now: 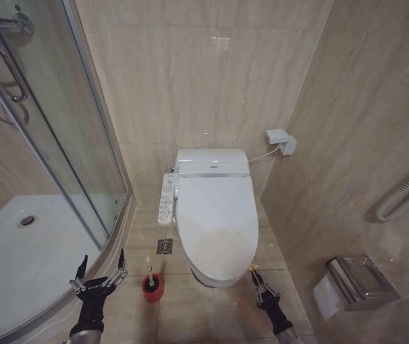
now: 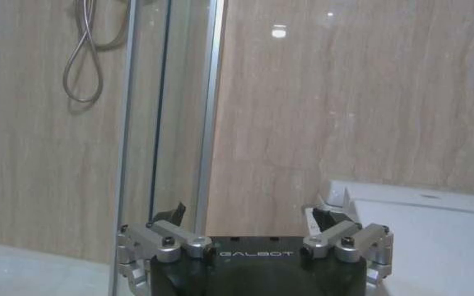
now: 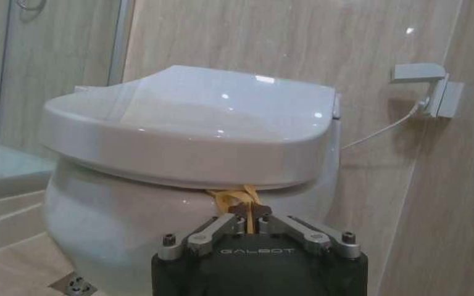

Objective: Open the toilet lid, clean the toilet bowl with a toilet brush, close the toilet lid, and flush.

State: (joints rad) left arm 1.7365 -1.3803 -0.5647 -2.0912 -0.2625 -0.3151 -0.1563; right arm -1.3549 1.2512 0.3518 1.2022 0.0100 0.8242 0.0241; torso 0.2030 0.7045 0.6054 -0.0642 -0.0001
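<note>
Two grippers wait: right gripper (image 3: 249,213), pressed together at the closed toilet lid (image 1: 217,215)'s yellow tag (image 3: 232,195), may slip off; left gripper (image 1: 101,271) hangs spread.

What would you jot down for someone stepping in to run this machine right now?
Left tool: open, empty, raised near the shower tray and the glass shower door.
Right tool: shut on the yellow tag at the front edge of the toilet lid, low in front of the toilet.
Toilet lid: down and closed over the toilet bowl.
Toilet brush: standing in its red holder on the floor, left of the toilet.
Done: tag gripped.
Left: lift lid, brush the bowl, close lid, flush.
</note>
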